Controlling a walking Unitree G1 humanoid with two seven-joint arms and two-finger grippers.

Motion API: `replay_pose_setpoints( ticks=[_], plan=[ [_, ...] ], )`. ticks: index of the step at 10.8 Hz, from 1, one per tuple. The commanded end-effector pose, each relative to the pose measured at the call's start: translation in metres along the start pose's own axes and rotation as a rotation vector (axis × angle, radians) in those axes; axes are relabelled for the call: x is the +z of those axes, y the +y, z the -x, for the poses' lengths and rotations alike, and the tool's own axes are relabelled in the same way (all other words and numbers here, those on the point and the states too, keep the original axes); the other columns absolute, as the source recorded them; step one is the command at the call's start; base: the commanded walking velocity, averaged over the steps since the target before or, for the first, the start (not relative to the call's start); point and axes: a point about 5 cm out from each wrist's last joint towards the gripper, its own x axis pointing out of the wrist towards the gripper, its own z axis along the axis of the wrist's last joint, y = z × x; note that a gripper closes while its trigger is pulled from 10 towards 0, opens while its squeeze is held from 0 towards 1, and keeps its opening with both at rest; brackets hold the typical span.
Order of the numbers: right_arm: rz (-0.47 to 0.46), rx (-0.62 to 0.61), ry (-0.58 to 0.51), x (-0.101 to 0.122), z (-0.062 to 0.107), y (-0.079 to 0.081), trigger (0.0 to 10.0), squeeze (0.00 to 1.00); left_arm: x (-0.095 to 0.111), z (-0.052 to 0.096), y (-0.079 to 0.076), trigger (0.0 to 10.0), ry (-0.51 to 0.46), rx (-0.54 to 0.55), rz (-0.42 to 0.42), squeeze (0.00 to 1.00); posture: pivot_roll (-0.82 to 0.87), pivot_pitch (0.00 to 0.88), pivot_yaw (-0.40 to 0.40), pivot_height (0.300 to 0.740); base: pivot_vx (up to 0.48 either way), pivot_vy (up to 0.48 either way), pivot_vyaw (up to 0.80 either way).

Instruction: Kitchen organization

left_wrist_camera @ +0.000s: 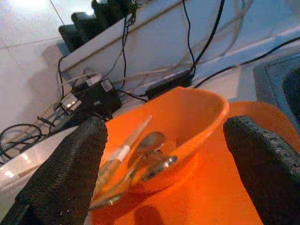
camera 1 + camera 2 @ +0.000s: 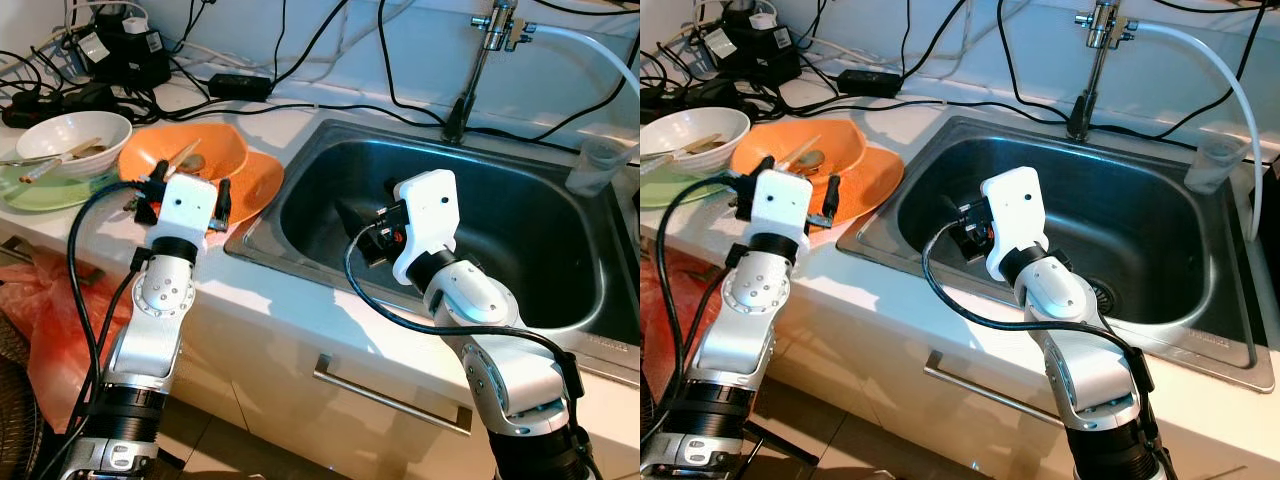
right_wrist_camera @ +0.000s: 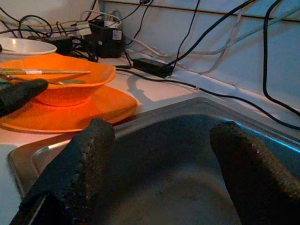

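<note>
Silver arms fill the near foreground. Spread wide and empty, the left pincer (image 1: 164, 164) is aimed at the orange bowl (image 2: 185, 155), which sits on an orange plate (image 2: 255, 180) on the worktop (image 2: 300, 300) left of the sink (image 2: 330, 135). Chopsticks and a spoon (image 1: 154, 140) are carried in it, so the rim should be gripped level. The right pincer (image 3: 159, 159) is likewise held apart, empty, above the sink. No legible writing is seen.

The bowl (image 2: 190, 152) sat on a plate (image 2: 255, 180) just ahead of the left gripper (image 2: 185, 192); the sink (image 2: 520, 200) lay below the right gripper (image 2: 365, 235).
</note>
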Motion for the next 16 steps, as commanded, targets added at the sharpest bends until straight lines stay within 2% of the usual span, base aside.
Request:
replay_pose_setpoints(
  ticks=[1, 4, 5, 7, 9, 10, 16],
  plan=[
    [0.016, 0.007, -0.019, 0.006, 0.000, 0.001, 10.0, 0.00, 0.001, -0.002, -0.004, 10.0, -0.004, -0.014, -0.004, 0.00, -0.02, 0.000, -0.003, 0.740, 0.000, 0.000, 0.00],
    [0.015, 0.005, -0.019, 0.006, 0.000, 0.001, 10.0, 0.00, -0.002, -0.007, -0.009, 10.0, 0.006, -0.034, 0.014, 0.00, -0.03, 0.000, -0.001, 0.740, 0.000, 0.000, 0.00],
    [0.015, 0.003, -0.019, 0.006, 0.000, 0.001, 10.0, 0.00, -0.002, -0.007, -0.010, 8.4, 0.004, -0.036, 0.020, 0.00, -0.03, 0.000, -0.001, 0.740, 0.000, 0.000, 0.00],
    [0.014, 0.002, -0.018, 0.006, 0.001, 0.001, 10.0, 0.00, -0.003, -0.008, -0.011, 3.2, 0.005, -0.041, 0.025, 0.00, -0.03, 0.000, 0.000, 0.740, 0.000, 0.000, 0.00],
    [0.013, 0.002, -0.019, 0.006, 0.001, 0.001, 10.0, 0.00, -0.005, -0.008, -0.011, 2.5, 0.008, -0.043, 0.025, 0.00, -0.03, 0.000, 0.000, 0.740, 0.000, 0.000, 0.00],
    [0.013, 0.001, -0.019, 0.006, 0.001, 0.001, 10.0, 0.00, -0.006, -0.008, -0.011, 10.0, 0.015, -0.046, 0.021, 0.00, -0.03, 0.000, 0.000, 0.740, 0.000, 0.000, 0.00],
    [0.011, 0.002, -0.020, 0.006, 0.001, 0.002, 10.0, 0.00, -0.016, -0.016, 0.000, 10.0, 0.076, -0.045, -0.033, 0.00, -0.03, 0.000, 0.002, 0.740, 0.000, 0.000, 0.00]
  ],
)
